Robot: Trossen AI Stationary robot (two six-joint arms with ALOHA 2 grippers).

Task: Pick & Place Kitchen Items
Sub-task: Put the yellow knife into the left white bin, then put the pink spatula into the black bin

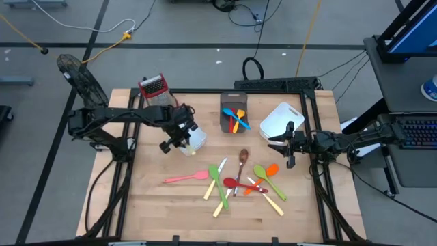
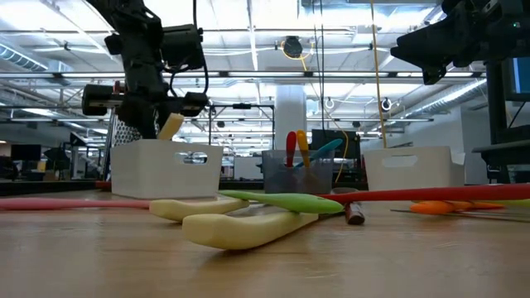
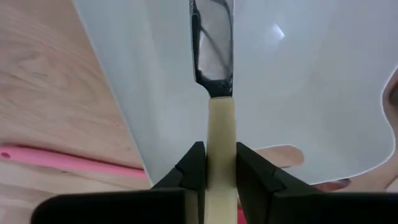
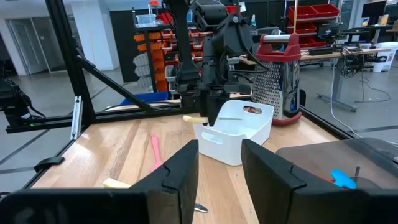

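Two tools: left tool (image 3: 221,165) clenched on a cream-handled knife (image 3: 219,93) with smooth plastic handle and shiny metal blade, held over the glossy white rectangular bin (image 1: 194,139). Right tool (image 4: 219,163) hangs released, fingers apart, near the other white bin (image 1: 280,121). Coloured plastic spoons (image 1: 235,183) lie scattered on the wood-grain tabletop (image 1: 164,212); grey bin (image 1: 232,117) holds several.

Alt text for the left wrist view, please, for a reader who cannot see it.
The left gripper is shut on a cream-handled utensil, whose dark metal end reaches into the white bin straight ahead. A pink utensil lies on the wooden table beside the bin.
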